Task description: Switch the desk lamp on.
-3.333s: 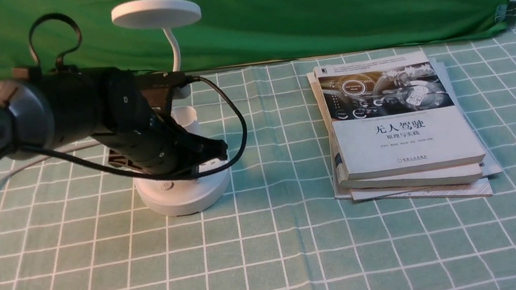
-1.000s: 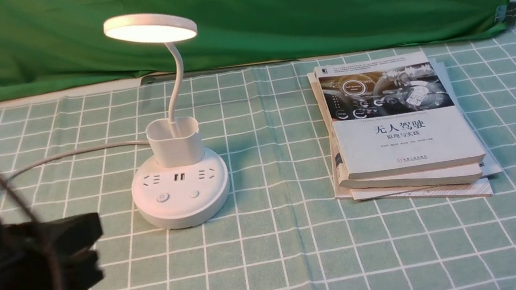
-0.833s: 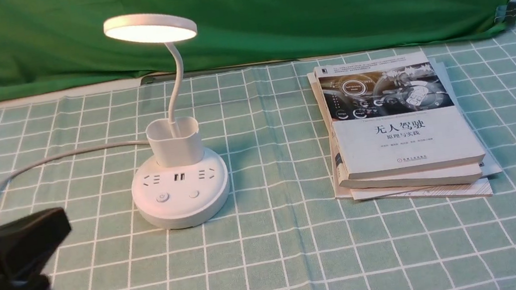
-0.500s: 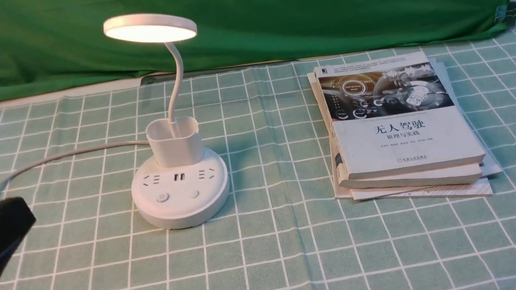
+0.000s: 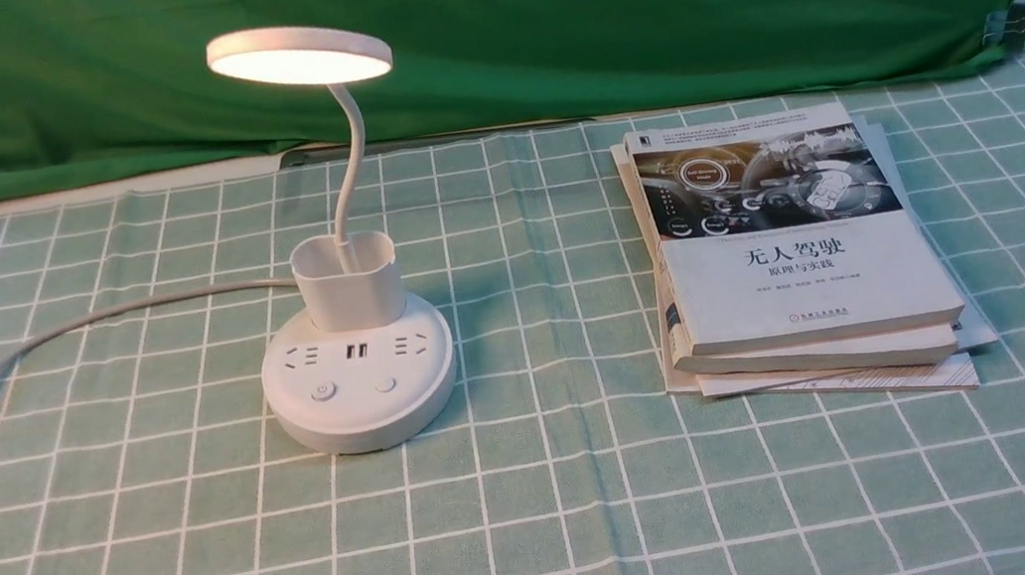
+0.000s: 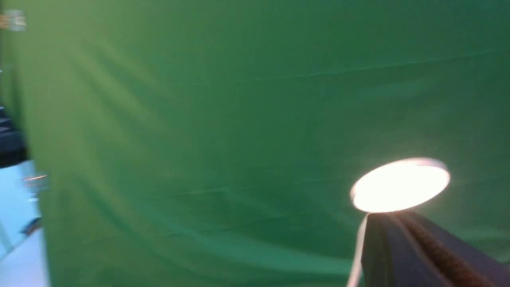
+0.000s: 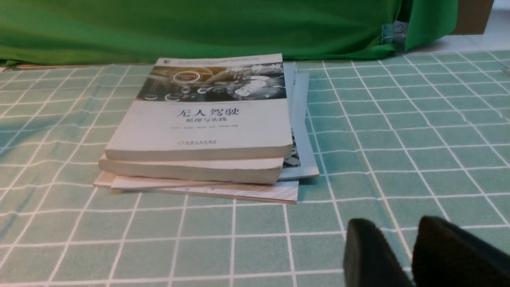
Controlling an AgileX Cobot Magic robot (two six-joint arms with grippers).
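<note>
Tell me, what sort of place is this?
Probably a lab or test corner set up for a robot, not a real study: a green cloth hangs behind the table, a lit lamp and stacked books sit apart on it, and a gripper reaches into view.

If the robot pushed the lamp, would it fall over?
The lamp probably wouldn't tip from a gentle low push, since its round base looks wide and flat. A push up at the disc head might wobble it, because the neck is thin and curved.
</note>
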